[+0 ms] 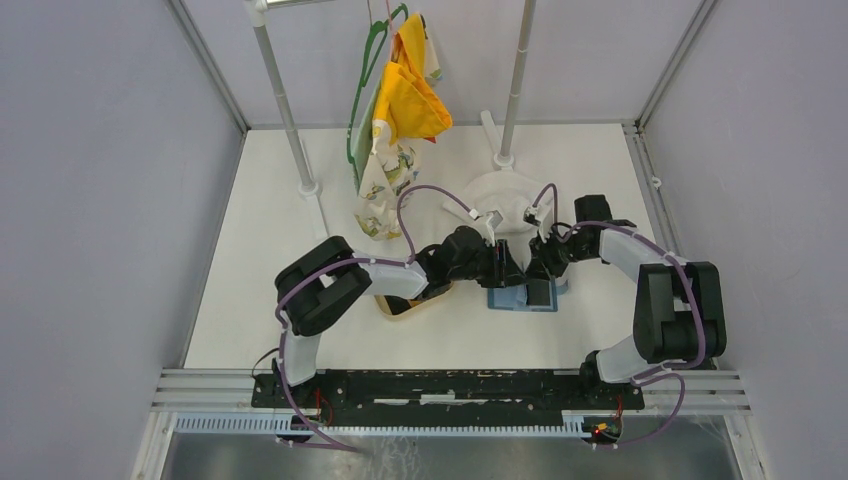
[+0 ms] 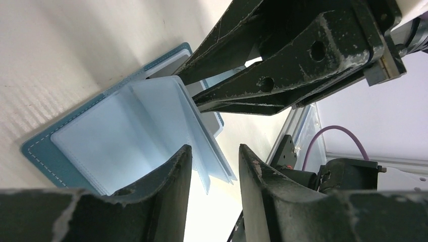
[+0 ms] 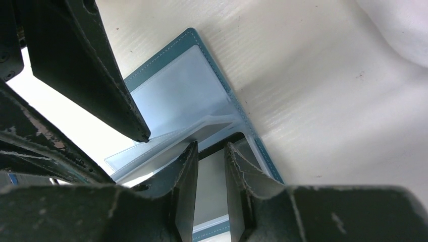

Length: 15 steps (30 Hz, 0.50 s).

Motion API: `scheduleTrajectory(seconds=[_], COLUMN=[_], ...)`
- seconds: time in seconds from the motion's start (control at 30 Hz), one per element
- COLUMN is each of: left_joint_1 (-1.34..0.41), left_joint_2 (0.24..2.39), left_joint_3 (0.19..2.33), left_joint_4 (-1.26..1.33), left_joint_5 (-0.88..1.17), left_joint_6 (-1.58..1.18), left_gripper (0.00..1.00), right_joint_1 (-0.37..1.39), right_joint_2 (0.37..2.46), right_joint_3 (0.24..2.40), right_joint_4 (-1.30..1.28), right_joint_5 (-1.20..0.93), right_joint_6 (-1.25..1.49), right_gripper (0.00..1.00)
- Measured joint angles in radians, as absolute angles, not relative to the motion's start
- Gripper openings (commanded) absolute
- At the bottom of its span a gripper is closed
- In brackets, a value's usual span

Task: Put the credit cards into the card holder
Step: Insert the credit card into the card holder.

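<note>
Lying open, blue card holder (image 2: pixel 40 151) shows clear sleeves (image 3: pixel 176 91); left gripper (image 2: pixel 214 151), right gripper (image 3: pixel 211 146) apart.

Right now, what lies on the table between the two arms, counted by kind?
Blue card holder, lying open: 1
Black credit card, in view on the holder: 1
Tan tray, partly under the left arm: 1
Total: 3

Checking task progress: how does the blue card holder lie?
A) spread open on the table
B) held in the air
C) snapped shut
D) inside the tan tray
A: the card holder lies spread open on the table, its clear sleeves showing.
</note>
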<state>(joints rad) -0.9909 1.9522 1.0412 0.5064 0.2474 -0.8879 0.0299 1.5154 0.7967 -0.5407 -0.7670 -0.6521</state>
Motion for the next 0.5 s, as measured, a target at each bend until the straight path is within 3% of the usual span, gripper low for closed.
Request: scheduleTrajectory(seconds=[0.5], left_joint_1=[-0.991], left_joint_2=[1.992], left_joint_3=[1.042], left_joint_4=[0.554], left_joint_5=[0.269], left_joint_6=[-0.926], left_gripper=[0.14], right_joint_1=[0.014], right_joint_2=[1.514], right_joint_3=[0.796], right_joint_4=[-0.55], right_joint_5=[-0.786], right_joint_6=[-0.654], right_gripper=[0.31])
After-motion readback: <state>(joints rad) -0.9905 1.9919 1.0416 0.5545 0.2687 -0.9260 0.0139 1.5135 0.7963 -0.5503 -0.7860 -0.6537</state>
